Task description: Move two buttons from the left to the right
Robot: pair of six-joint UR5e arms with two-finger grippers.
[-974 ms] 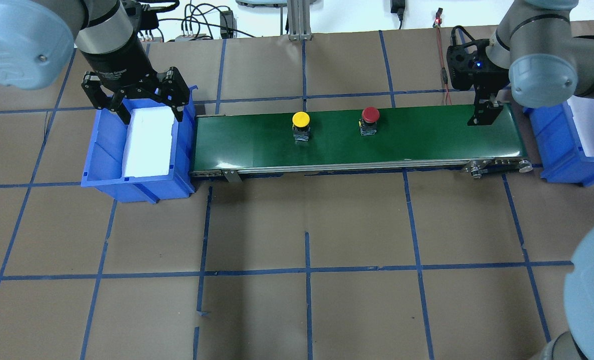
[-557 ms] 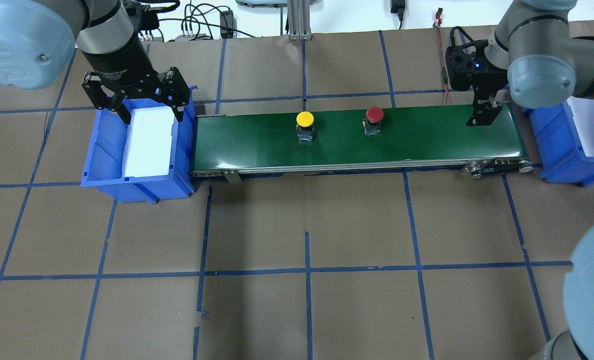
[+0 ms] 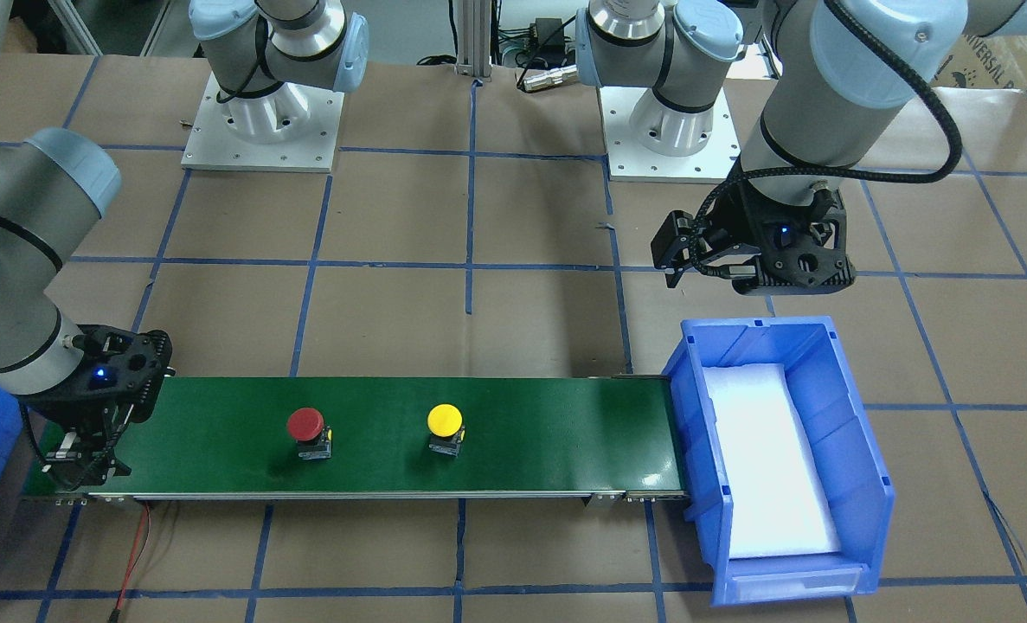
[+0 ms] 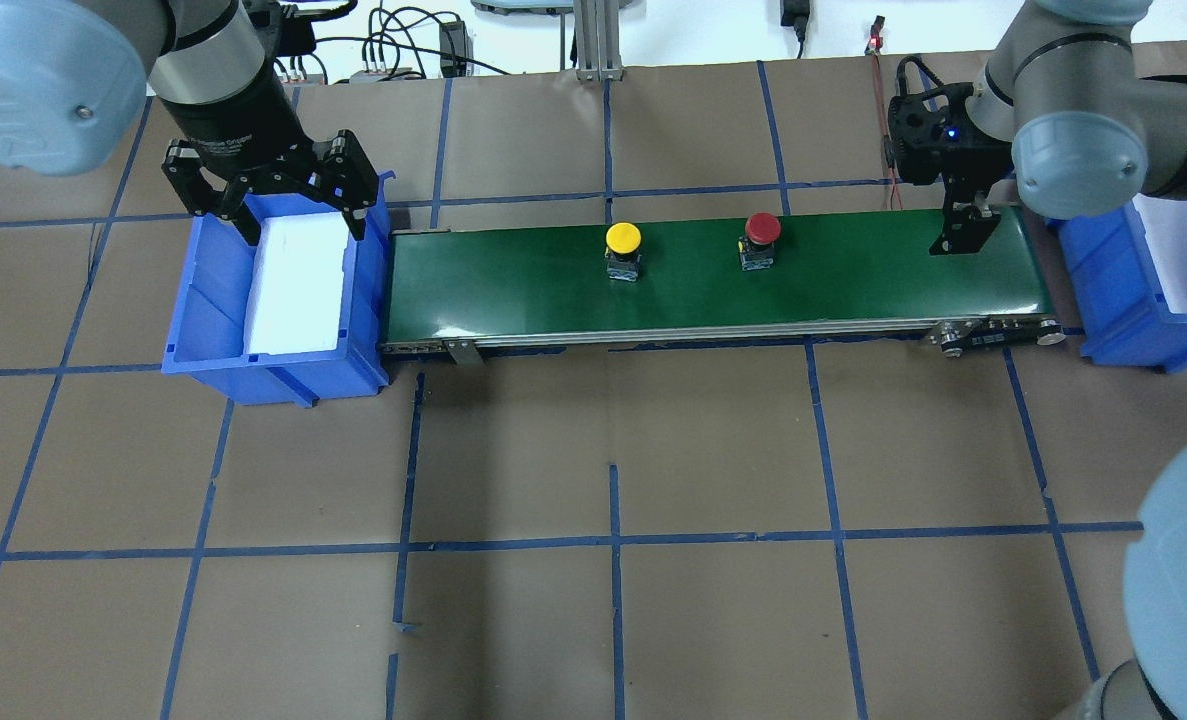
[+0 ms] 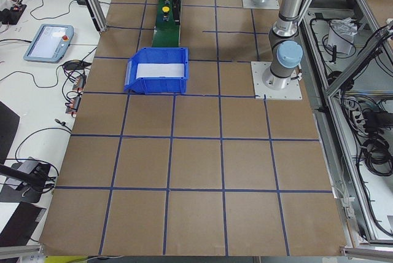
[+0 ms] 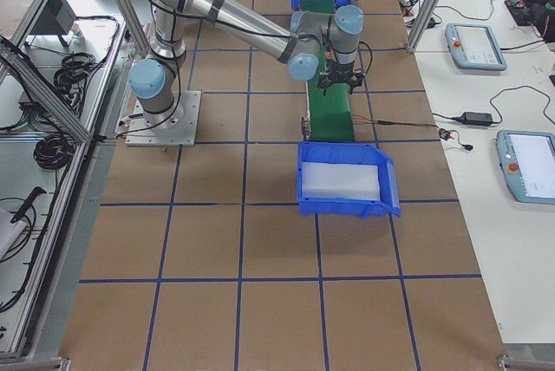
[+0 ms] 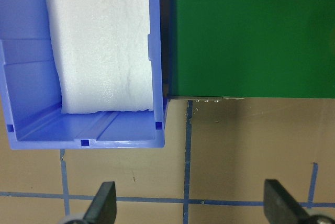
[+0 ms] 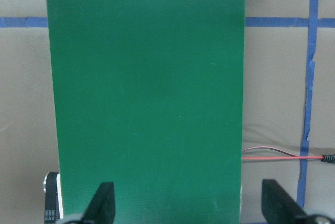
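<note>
Watching the feeds from my desk, I see the counter [image 4: 613, 600] carrying a long green belt [image 4: 713, 290], with the left bin [image 4: 213, 300] and the right bin [image 4: 1113, 310] at its two ends. The left hand [image 4: 303, 230] hangs just off the robot's side of the left bin, spread wide and holding nothing. The right hand [image 4: 961, 232] stands low over the belt's right end, and its wrist view shows the fingers far apart with only bare belt between them.

Both buttons stand upright on the belt, well apart. The yellow button [image 4: 623, 250] is near the middle and the red button [image 4: 761, 240] is closer to the right hand.

My worry is timing. If the belt is running, closing the hand too early or too late would clip the red cap instead of the body, and a top-heavy switch like that tips easily. A missed grab could let it ride off the belt's end into the gap before the right bin. The yellow one could also arrive while the hand is busy.
</note>
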